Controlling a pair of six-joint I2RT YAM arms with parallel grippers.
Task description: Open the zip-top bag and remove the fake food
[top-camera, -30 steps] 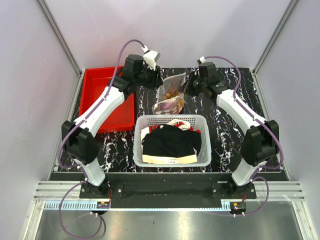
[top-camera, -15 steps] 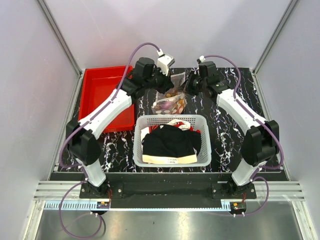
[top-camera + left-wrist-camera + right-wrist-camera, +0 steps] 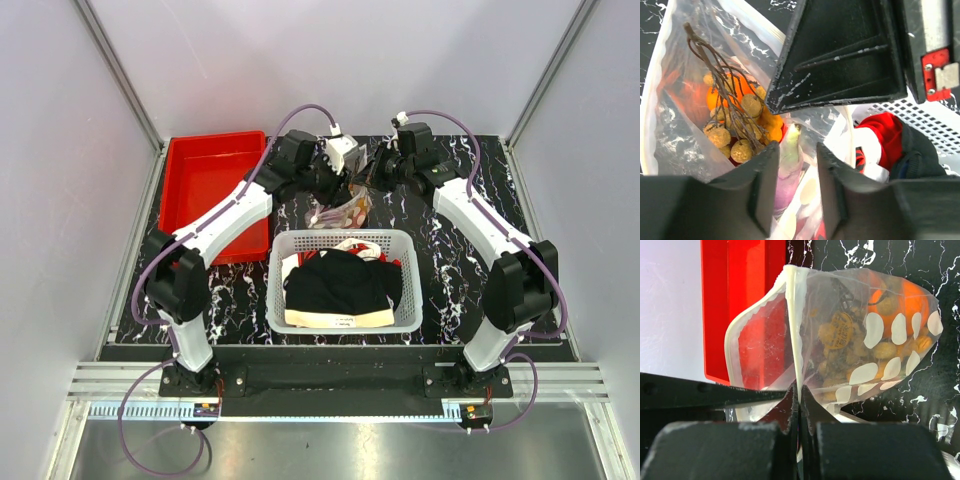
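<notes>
The right gripper [image 3: 799,390] is pinched shut on the mouth rim of the zip-top bag [image 3: 840,340], far centre, just beyond the white basket [image 3: 276,285]. The left gripper [image 3: 797,165] stands part-open at the bag mouth, holding nothing; the fake food [image 3: 735,125] is inside.

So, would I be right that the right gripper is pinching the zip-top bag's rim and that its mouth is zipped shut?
Not quite: the zip-top bag's mouth is open, its zip edges spread apart, as the right wrist view shows. The right gripper is indeed pinching its rim.
</notes>
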